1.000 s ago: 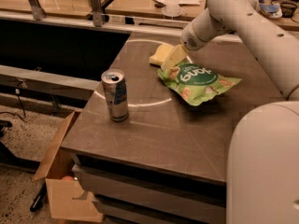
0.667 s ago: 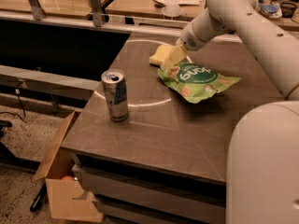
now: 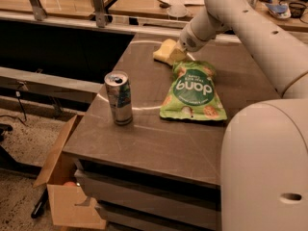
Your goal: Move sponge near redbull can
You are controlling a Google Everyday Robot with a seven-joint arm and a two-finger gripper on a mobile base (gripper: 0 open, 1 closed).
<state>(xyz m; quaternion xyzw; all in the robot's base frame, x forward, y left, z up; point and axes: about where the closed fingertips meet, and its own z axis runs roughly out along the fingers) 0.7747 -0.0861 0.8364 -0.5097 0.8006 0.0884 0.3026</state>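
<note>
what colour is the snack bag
The snack bag is green with white lettering, best in camera view; the gripper is at the sponge.

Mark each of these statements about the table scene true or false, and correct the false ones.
1. The redbull can stands upright on the table. True.
2. The sponge lies right beside the redbull can. False: it lies farther back on the table, apart from the can.
3. The gripper hangs over the redbull can. False: it is at the sponge, by the far end of the green snack bag.
4. The green snack bag lies flat on the table, apart from the can. True.
5. The cardboard box sits on the table. False: it is down on the floor beside the table.
</note>
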